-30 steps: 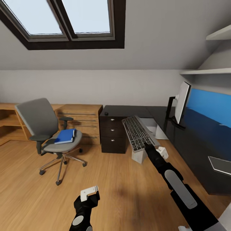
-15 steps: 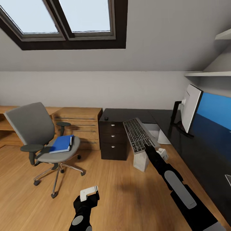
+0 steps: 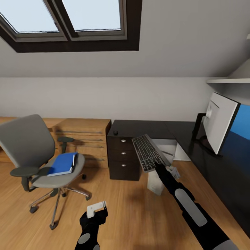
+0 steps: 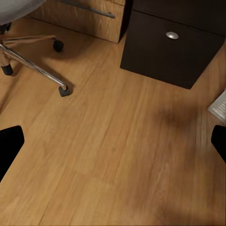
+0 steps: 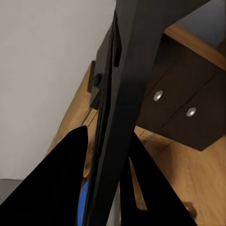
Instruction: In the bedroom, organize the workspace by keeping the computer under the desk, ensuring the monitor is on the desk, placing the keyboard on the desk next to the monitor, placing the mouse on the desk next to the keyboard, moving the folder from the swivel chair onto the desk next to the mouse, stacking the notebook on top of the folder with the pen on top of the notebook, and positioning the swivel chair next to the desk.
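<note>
My right gripper (image 3: 161,166) is shut on the near end of the dark keyboard (image 3: 148,152), holding it tilted in the air in front of the black desk (image 3: 152,127). In the right wrist view the keyboard (image 5: 117,94) runs edge-on between the black fingers (image 5: 70,179). The monitor (image 3: 221,122) stands on the desk at the right. A small black mouse (image 3: 115,132) lies on the desk's left end. The blue folder (image 3: 63,164) rests on the grey swivel chair (image 3: 33,152) at the left. Low over the floor, my left gripper (image 3: 96,208) is open with nothing in it.
A black drawer unit (image 3: 124,159) stands under the desk's left end, beside a wooden cabinet (image 3: 85,139). A white boxy thing (image 3: 155,182) sits under the desk behind my right arm. Chair legs and castors (image 4: 61,89) spread over the wooden floor (image 4: 117,155).
The whole picture has shifted, so the camera has moved: the chair slid left and the monitor right in view. The keyboard stays in my right gripper.
</note>
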Tool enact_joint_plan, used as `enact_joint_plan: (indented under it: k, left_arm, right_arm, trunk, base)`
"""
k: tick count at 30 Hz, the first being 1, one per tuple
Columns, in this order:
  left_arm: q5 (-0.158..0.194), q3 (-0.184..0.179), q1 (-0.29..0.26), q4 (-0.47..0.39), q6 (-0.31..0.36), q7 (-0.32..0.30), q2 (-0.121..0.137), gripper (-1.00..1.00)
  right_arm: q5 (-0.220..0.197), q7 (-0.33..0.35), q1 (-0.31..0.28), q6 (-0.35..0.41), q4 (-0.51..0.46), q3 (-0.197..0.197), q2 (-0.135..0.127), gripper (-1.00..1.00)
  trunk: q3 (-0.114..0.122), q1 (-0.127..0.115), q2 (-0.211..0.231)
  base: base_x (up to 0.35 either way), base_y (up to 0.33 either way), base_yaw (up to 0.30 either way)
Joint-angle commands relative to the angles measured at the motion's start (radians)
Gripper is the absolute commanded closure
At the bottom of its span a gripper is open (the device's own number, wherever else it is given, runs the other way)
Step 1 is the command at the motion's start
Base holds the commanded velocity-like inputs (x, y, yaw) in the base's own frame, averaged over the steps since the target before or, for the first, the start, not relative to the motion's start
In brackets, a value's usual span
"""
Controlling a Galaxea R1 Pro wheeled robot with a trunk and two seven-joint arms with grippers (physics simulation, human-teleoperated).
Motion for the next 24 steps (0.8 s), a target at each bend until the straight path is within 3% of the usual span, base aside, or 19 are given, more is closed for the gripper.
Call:
enact_joint_plan:
  k: [1, 6, 9, 13, 16, 21, 24]
  left_arm:
    - [0.005, -0.002, -0.001, -0.001, 0.004, 0.007, 0.0, -1.0]
    - [0.005, -0.002, -0.001, -0.001, 0.004, 0.007, 0.0, -1.0]
    - [0.004, -0.002, -0.001, -0.001, 0.004, 0.007, 0.0, -1.0]
    - [0.003, -0.002, -0.001, -0.001, 0.004, 0.007, 0.0, -1.0]
    - [0.004, -0.002, -0.001, -0.001, 0.004, 0.006, 0.0, -1.0]
    - [0.003, -0.002, -0.001, -0.001, 0.004, 0.005, 0.0, -1.0]
    - [0.003, -0.002, -0.001, -0.001, 0.004, 0.005, 0.0, -1.0]
  right_arm:
    - [-0.002, -0.005, -0.001, -0.001, 0.0, 0.001, 0.002, 1.0]
    - [-0.001, -0.001, -0.001, -0.003, 0.006, 0.001, 0.015, 1.0]
    - [0.003, -0.004, -0.001, -0.02, 0.007, -0.001, 0.049, 1.0]
    - [0.002, -0.008, -0.001, -0.153, 0.012, -0.002, 0.128, 1.0]
    - [-0.004, -0.009, -0.001, -0.174, 0.014, -0.002, 0.143, 1.0]
    - [-0.176, -0.009, -0.001, -0.176, 0.031, 0.009, 0.149, 1.0]
    - [-0.201, -0.008, -0.001, -0.176, 0.046, 0.016, 0.16, 1.0]
  trunk:
    - [-0.001, 0.001, -0.001]
    - [-0.001, 0.001, -0.001]
    - [-0.001, 0.001, -0.001]
    - [-0.001, 0.001, -0.001]
    - [-0.001, 0.001, -0.001]
    - [-0.001, 0.001, -0.001]
    - [-0.001, 0.001, -0.001]
  base:
    - [0.33, 0.003, 0.0]
    - [0.33, 0.001, 0.0]
    - [0.33, 0.0, 0.0]
    - [0.33, 0.0, 0.0]
    - [0.33, 0.0, 0.0]
    - [0.33, 0.0, 0.0]
    - [0.33, 0.0, 0.0]
